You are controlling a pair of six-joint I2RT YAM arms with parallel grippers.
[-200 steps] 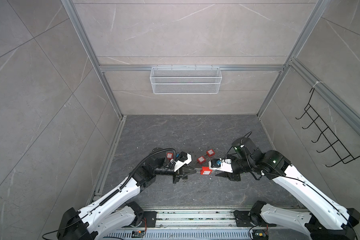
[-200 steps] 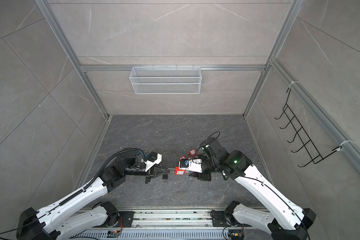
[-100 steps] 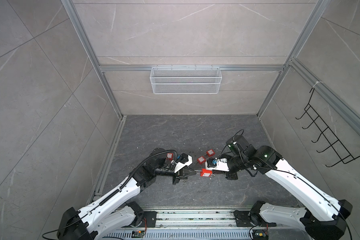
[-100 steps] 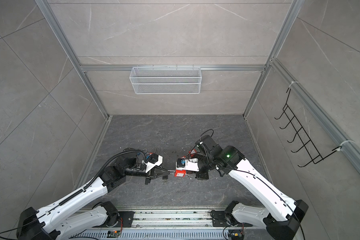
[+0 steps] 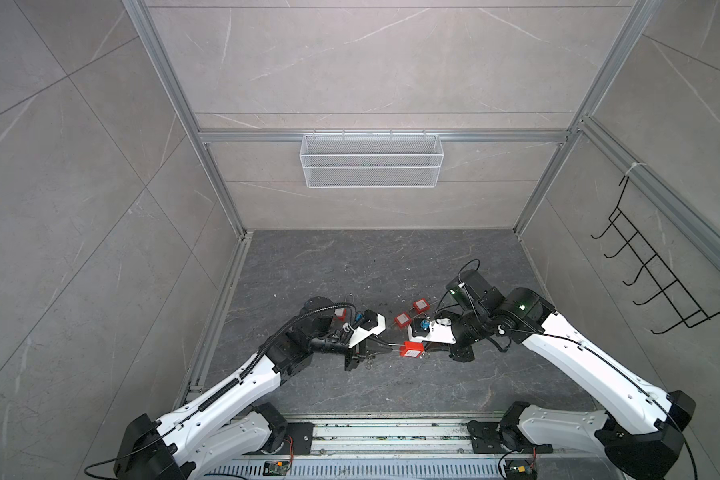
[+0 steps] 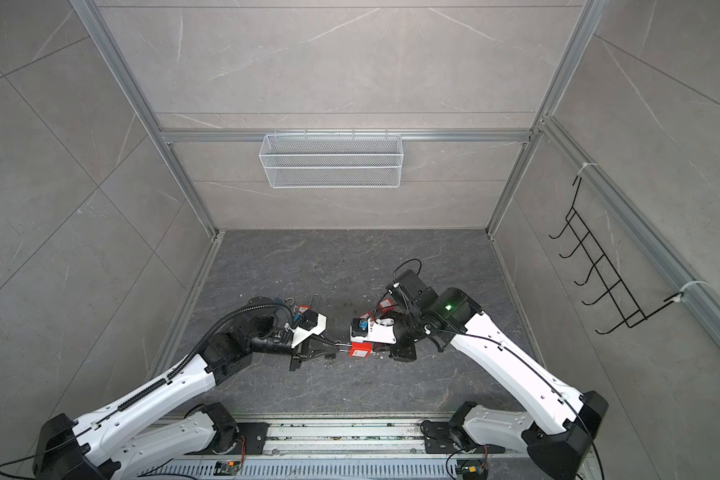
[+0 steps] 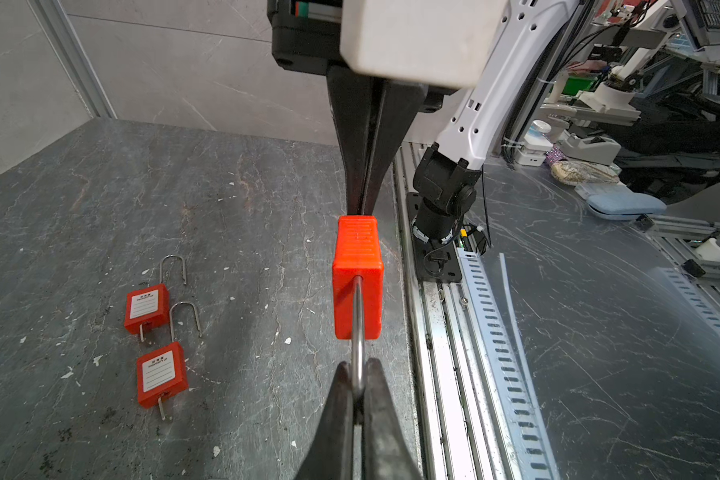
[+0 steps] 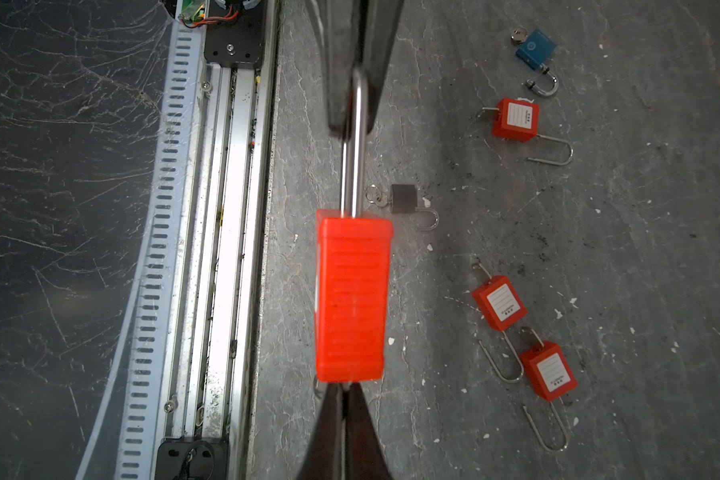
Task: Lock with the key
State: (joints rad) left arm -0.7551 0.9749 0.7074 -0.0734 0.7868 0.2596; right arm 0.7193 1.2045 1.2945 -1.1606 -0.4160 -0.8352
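your left gripper [image 7: 358,374] clamps the lock [image 7: 356,286] by its shackle [image 7: 358,332] in the near middle. your right gripper [image 8: 345,391] is closed at its base.

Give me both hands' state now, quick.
Left hand: closed, holding the red padlock by its shackle.
Right hand: closed at the padlock's base; what it grips cannot be told.

Left arm [image 5: 233,386]: extended from tabletop's front edge, left side; left end effector [image 5: 386,351] clamped on padlock [image 5: 411,349] shackle. Right arm [image 5: 599,365]: mirrored; right end effector [image 5: 428,353] closed (tips meeting padlock's base).
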